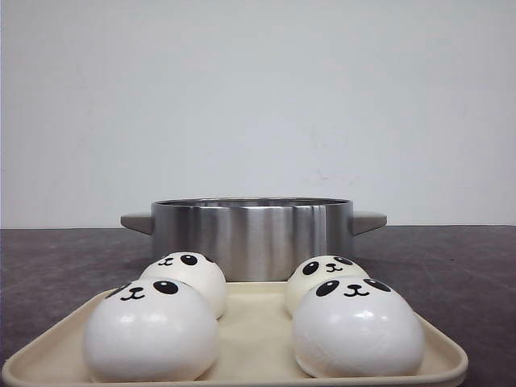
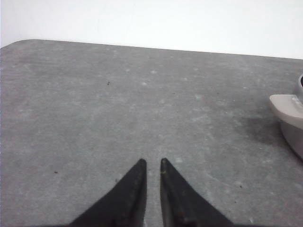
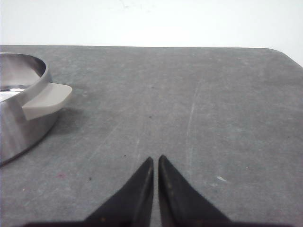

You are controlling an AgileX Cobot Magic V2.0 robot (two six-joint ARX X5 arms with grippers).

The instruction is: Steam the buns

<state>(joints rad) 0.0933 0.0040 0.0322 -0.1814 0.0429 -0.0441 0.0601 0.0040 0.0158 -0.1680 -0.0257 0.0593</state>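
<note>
Several glossy white panda-faced buns sit on a cream tray (image 1: 251,332) at the near edge in the front view: one at the front left (image 1: 151,330), one at the front right (image 1: 357,329), and two behind them (image 1: 187,278) (image 1: 321,276). Behind the tray stands the steel pot (image 1: 250,234), without a lid. Neither gripper shows in the front view. My left gripper (image 2: 152,161) hovers over bare table, shut and empty, with the pot's handle (image 2: 288,105) off to one side. My right gripper (image 3: 155,158) is shut and empty too, the pot (image 3: 19,118) beside it.
The dark grey table (image 1: 451,266) runs to a white wall behind. The pot has grey handles on both sides (image 1: 137,221) (image 1: 368,221). A rounded table corner (image 3: 284,53) shows in the right wrist view.
</note>
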